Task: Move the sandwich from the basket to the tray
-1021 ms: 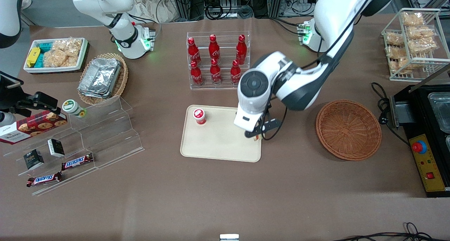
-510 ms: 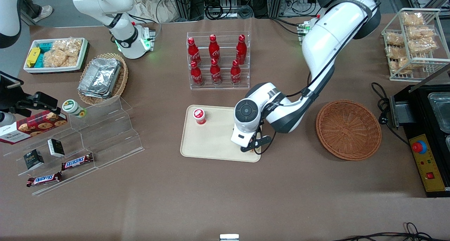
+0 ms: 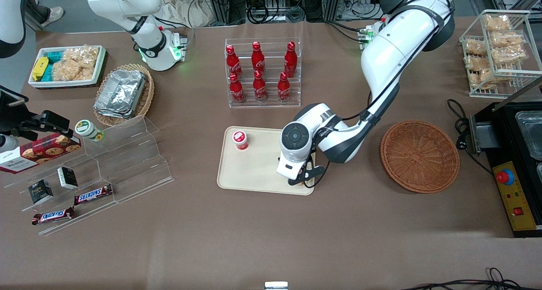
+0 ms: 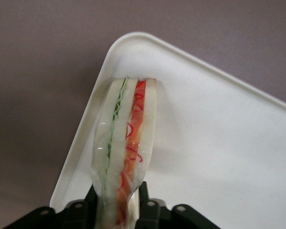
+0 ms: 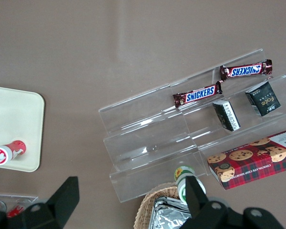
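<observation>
My left gripper point(image 3: 303, 180) is low over the cream tray point(image 3: 258, 171), at the tray corner nearest the front camera on the basket's side. It is shut on the sandwich point(image 4: 126, 143), a wrapped wedge of white bread with red and green filling. In the left wrist view the black fingers point(image 4: 143, 200) press both flat sides of the sandwich, whose tip reaches over the tray's rounded corner point(image 4: 133, 43). In the front view the arm hides the sandwich. The reddish-brown wicker basket point(image 3: 419, 155) stands empty beside the tray, toward the working arm's end.
A small red-capped cup point(image 3: 240, 139) stands on the tray's corner nearer the bottles. An acrylic rack of red cola bottles point(image 3: 261, 72) stands farther from the front camera than the tray. Acrylic steps with snacks point(image 3: 93, 171) lie toward the parked arm's end. A black machine point(image 3: 514, 163) flanks the basket.
The left gripper came down and moved a little nearer the front camera over the tray corner, still holding the sandwich. The arm's elbow dropped lower.
</observation>
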Robot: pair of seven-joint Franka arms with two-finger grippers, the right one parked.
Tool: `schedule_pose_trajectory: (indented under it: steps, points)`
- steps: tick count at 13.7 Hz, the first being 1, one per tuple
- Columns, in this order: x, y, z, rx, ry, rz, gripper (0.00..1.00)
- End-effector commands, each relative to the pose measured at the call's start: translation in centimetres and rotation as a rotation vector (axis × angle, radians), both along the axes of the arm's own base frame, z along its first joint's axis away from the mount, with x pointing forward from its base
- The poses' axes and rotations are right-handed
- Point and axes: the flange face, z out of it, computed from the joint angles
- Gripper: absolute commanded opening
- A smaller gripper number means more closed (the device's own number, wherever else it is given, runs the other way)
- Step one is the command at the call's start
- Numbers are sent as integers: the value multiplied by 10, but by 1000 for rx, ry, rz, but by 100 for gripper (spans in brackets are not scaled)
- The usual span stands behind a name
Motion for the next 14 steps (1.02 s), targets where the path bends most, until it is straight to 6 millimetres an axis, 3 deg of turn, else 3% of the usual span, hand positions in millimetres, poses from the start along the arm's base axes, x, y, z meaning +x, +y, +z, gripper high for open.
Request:
schedule_pose_trajectory:
  steps: [1,3,5,9,10,11,14]
  points:
    - [13,21,80,16,-96,134,100]
    - [14,39,140,31,-153,191,100]
    - [13,63,184,36,-152,232,100]
    - [16,145,273,20,-124,223,100]
    - [12,174,289,18,-89,185,100]
    - [1,185,305,24,-88,129,100]
    - [-8,242,321,30,-70,57,100]
